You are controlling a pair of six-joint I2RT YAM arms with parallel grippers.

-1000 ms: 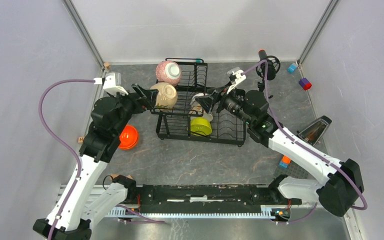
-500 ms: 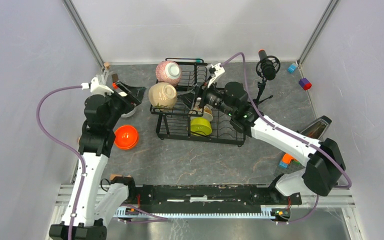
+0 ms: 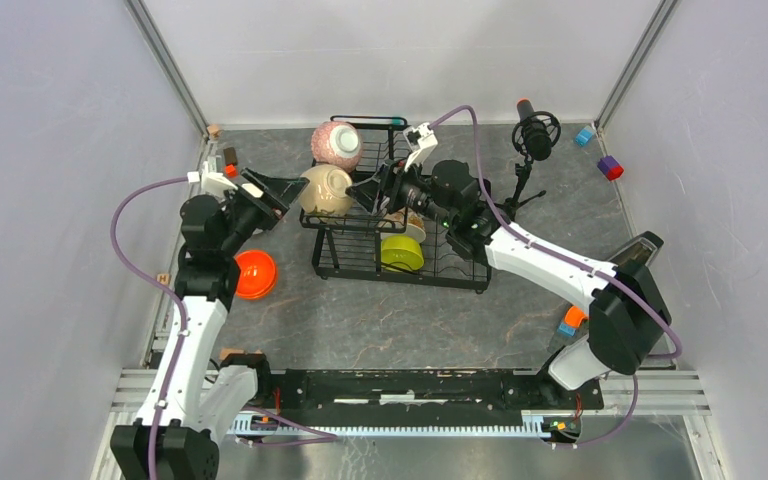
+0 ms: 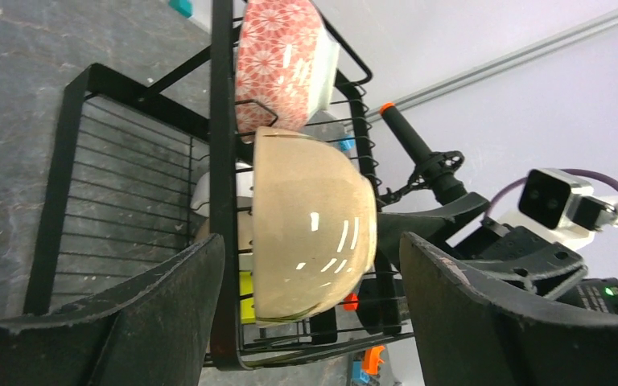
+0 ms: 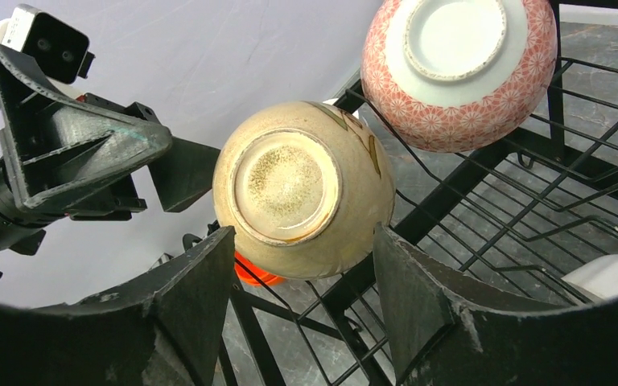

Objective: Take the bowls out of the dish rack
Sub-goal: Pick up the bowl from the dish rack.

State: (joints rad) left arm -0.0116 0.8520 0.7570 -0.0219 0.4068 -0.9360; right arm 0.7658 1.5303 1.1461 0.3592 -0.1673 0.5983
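The beige bowl (image 3: 325, 190) is sitting base-up at the left end of the dish rack's (image 3: 450, 255) upper shelf, with the pink-patterned bowl (image 3: 337, 143) just beyond it. The left gripper (image 3: 282, 192) is hovering at its left, fingers spread wide. The right gripper (image 3: 368, 190) is facing it from the right, fingers apart too. An orange bowl (image 3: 255, 274) is lying on the tabletop (image 3: 390, 320).

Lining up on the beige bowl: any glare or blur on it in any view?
Left wrist: the beige bowl is sharp, with a few small white glints on its glaze, outline clear. Right wrist: its foot ring faces the camera, sharp, no glare. Top external: even light, no blur.
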